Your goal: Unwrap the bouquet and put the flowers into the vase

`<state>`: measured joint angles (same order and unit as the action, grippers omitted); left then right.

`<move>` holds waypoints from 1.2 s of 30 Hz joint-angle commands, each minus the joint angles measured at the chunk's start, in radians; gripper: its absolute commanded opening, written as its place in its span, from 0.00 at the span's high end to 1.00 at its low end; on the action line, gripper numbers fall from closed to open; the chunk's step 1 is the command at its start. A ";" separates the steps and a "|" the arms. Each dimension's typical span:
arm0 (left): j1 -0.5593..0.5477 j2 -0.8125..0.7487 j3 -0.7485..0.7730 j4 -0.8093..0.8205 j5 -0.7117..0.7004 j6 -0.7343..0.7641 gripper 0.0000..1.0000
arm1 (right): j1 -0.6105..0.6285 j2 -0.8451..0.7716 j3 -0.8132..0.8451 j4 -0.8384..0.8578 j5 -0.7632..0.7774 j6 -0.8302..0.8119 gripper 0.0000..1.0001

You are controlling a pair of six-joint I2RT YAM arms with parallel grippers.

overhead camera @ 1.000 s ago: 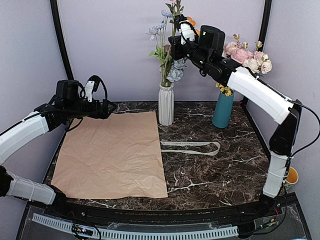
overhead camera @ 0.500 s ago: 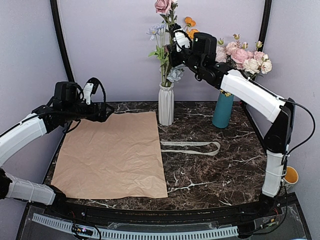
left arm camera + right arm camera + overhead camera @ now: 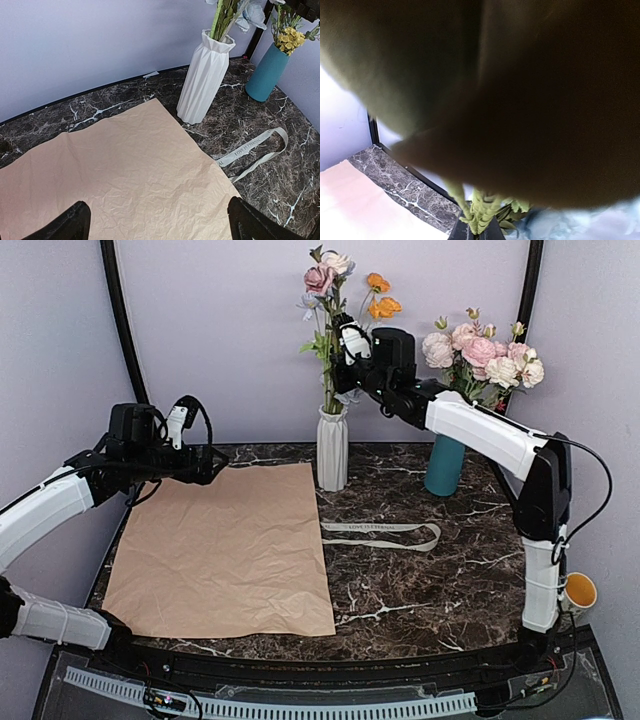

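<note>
The flowers (image 3: 327,370) stand in the white ribbed vase (image 3: 332,448) at 12 o'clock on the marble table (image 3: 450,570), stems down through the wavy rim, blooms fanned above. The right gripper (image 3: 341,352) is pressed together on the green stems above the neck. In its wrist view a blurred dark leaf fills most of the frame, with stems pinched between the fingertips at the bottom edge. The left gripper (image 3: 205,462) hangs spread wide, holding nothing, over the far-left corner of the kraft paper (image 3: 225,545), which lies flat at 9 o'clock. A cream ribbon (image 3: 385,532) lies loose at the paper's 3 o'clock. A teal vase (image 3: 445,465) of pink roses (image 3: 480,348) stands at 1 o'clock
</note>
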<state>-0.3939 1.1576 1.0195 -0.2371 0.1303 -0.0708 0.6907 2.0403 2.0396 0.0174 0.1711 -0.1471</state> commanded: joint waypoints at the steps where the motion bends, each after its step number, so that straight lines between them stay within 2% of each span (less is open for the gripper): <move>1: -0.002 -0.004 0.004 -0.020 -0.005 0.014 0.02 | -0.011 0.045 -0.001 0.053 -0.035 0.067 1.00; 11: -0.002 -0.003 0.005 -0.028 -0.014 0.013 0.02 | -0.019 0.151 0.029 0.058 -0.066 0.156 1.00; 21: -0.002 -0.007 -0.001 -0.034 -0.034 0.012 0.02 | -0.021 0.180 -0.006 0.032 -0.103 0.234 1.00; 25: -0.002 -0.001 0.000 -0.032 -0.048 0.012 0.02 | -0.020 0.166 -0.015 0.005 -0.134 0.257 0.89; 31: -0.002 0.017 0.003 -0.027 -0.056 0.013 0.01 | -0.020 0.112 -0.015 -0.022 -0.200 0.261 0.67; 36: -0.002 0.039 0.023 -0.019 -0.049 0.020 0.01 | -0.017 0.054 -0.021 -0.032 -0.223 0.257 0.57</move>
<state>-0.3939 1.1851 1.0195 -0.2573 0.0856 -0.0635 0.6689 2.1914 2.0243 -0.0212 -0.0074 0.1078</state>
